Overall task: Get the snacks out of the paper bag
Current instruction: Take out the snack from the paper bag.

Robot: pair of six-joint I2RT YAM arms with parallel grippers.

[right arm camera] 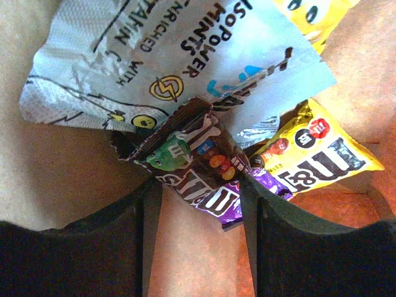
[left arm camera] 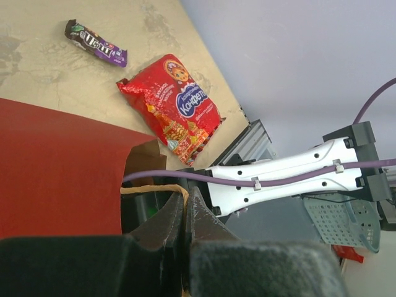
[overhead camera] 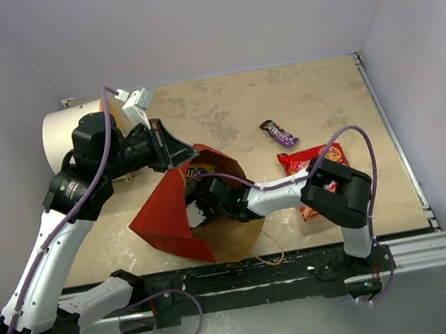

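Note:
The red paper bag [overhead camera: 161,216] lies on its side, its brown mouth [overhead camera: 238,233] facing the arm bases. My left gripper [overhead camera: 170,146] is shut on the bag's tan cord handle [left arm camera: 151,189], close to the bag's red wall [left arm camera: 55,173]. My right gripper [overhead camera: 201,206] is deep inside the bag. In the right wrist view it [right arm camera: 198,185] is closing on a dark purple-brown candy packet [right arm camera: 198,158]. A yellow candy packet [right arm camera: 322,154] and a silvery wrapper [right arm camera: 167,55] lie behind it. The large red packet [overhead camera: 307,159] and another purple packet [overhead camera: 278,133] lie on the table.
A white cylinder [overhead camera: 68,135] stands at the back left, behind the left arm. The right arm's white link [left arm camera: 278,176] runs into the bag's mouth. A second yellow packet [right arm camera: 309,12] shows at the bag's far end. A metal rail [overhead camera: 413,225] edges the table.

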